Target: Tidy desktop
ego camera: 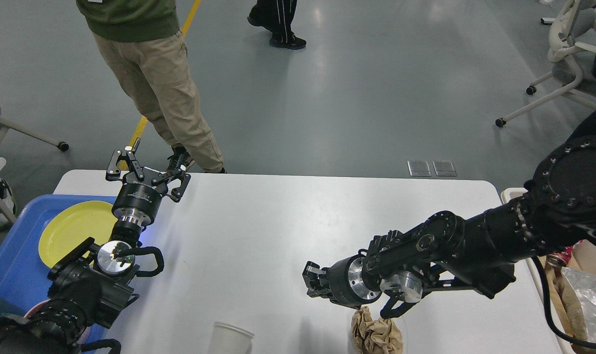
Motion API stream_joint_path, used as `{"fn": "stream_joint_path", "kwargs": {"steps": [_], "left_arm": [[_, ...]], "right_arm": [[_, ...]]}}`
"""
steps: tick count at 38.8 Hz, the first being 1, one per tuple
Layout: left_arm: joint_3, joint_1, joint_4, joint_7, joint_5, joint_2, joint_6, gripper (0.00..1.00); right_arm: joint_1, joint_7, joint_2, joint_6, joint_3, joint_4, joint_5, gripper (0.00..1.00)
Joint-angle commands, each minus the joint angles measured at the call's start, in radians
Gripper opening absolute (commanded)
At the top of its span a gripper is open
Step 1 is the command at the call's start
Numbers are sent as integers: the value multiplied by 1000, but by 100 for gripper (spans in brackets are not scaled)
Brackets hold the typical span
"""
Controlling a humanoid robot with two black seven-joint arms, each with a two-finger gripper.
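Tidying of the desktop (258,231) looks partly complete, judged from how things lie: the large white tabletop fills the middle of the head view and its centre is bare. Left gripper (148,169) hovers above the far-left corner, fingers spread wide and holding nothing, just beside the blue plastic tray (13,265) that sits at the left edge. In the tray: 1 yellow plate (69,231); something reddish and a dark round item at the tray's near end are mostly hidden by the left arm, cannot identify. Right gripper (312,282) is low over the near-centre of the table, seen from the side, its fingers closed; nothing visibly held. Remaining on the table: 1 white paper cup (230,338) at the near edge, lying on its side; 1 crumpled brown paper wad (375,334) just beneath the right forearm, apparently sitting in a clear cup, though that is hard to confirm. Beige bin (512,194) at the right edge already holds foil (590,295) and other wrappers. Judgement: 2 items left to clear, cup likely to the tray side, paper wad to the bin. A bystander in khaki trousers (160,93) stands near the far-left corner.
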Motion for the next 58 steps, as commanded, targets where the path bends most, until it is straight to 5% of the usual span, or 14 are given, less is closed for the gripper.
{"fn": "stream_joint_path", "kwargs": {"steps": [1, 8, 9, 10, 11, 12, 20, 34, 44, 58], "left_arm": [[0, 0, -1, 0, 0, 0, 0, 96], [0, 0, 1, 2, 0, 0, 0, 96], [0, 0, -1, 0, 0, 0, 0, 96], [0, 0, -1, 0, 0, 0, 0, 96], [0, 0, -1, 0, 0, 0, 0, 96], [0, 0, -1, 0, 0, 0, 0, 96], [0, 0, -1, 0, 0, 0, 0, 96], [0, 0, -1, 0, 0, 0, 0, 96], [0, 0, 1, 0, 0, 0, -5, 96], [0, 0, 1, 0, 0, 0, -5, 96]], "right_arm": [[18, 0, -6, 0, 0, 0, 2, 0], [73, -8, -28, 14, 1, 23, 6, 0], [88, -11, -32, 23, 1, 28, 11, 10], [106, -12, -37, 38, 3, 35, 18, 38], [131, -12, -45, 58, 3, 47, 20, 85], [157, -14, -54, 87, 3, 66, 20, 100], [357, -11, -132, 301, 3, 215, 28, 100], [440, -12, -195, 449, -65, 278, 49, 100], [332, -12, -180, 431, -178, 265, -46, 100], [52, -11, -157, 240, -203, 117, -90, 100]]}}
